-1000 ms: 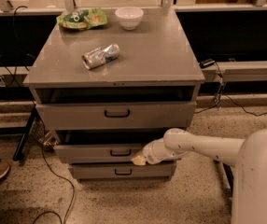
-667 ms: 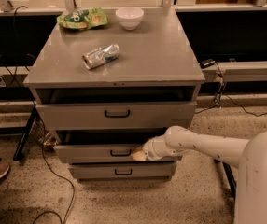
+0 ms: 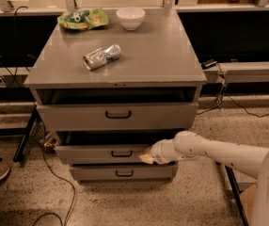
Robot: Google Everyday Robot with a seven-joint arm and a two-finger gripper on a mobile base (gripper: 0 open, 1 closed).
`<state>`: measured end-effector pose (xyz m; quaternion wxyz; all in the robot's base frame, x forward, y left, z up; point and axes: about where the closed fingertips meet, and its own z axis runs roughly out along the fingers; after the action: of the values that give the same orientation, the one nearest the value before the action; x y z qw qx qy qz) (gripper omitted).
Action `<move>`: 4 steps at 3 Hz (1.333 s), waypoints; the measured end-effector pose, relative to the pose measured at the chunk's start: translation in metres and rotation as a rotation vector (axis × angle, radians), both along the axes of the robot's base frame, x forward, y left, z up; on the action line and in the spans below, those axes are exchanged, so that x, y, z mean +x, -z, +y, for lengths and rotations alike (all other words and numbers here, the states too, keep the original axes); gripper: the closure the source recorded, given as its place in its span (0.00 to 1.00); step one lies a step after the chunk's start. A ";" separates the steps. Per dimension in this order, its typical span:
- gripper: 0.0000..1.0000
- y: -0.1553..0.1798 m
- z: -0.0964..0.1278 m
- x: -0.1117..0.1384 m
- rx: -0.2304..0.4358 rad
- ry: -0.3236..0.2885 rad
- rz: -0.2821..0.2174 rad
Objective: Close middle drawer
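**Gripper at the front of the part-open middle drawer**

A grey cabinet (image 3: 172, 55) fills the centre of the frame, with three drawer fronts stacked below its flat top. The middle drawer (image 3: 87, 153) sits in the lower centre, second of the three. It is pulled part way out: a dark gap shows above its front, and the front stands forward of the bottom drawer (image 3: 92, 172) beneath it. Its small black handle (image 3: 121, 153) is at the centre of the front.

The white arm (image 3: 219, 150) enters from the lower right and reaches leftward across the frame. The gripper (image 3: 147, 157) is at its end, against the front face of the middle drawer, just right of the handle and near the front's lower edge. It appears to touch the face. Whether the gripper is spread or pressed together cannot be told from this view.

The top drawer (image 3: 78, 117), with the taller front, is also out a little, with a dark opening above it.

On the cabinet top lie a crushed can (image 3: 101, 56) on its side left of centre, a white bowl (image 3: 130, 18) near the back edge, and a green bag (image 3: 83, 19) just left of the bowl. Dark cables (image 3: 54, 187) trail over the speckled floor (image 3: 195, 197) at the lower left, and a shoe (image 3: 0, 171) shows at the left edge.
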<state>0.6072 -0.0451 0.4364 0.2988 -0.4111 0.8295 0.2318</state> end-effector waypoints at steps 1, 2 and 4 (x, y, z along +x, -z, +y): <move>1.00 0.010 -0.009 -0.020 -0.011 0.013 0.029; 1.00 0.019 -0.012 -0.026 -0.020 0.033 0.046; 1.00 0.024 -0.004 0.006 -0.031 0.036 0.042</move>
<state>0.6132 -0.0487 0.4124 0.2791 -0.3957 0.8463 0.2220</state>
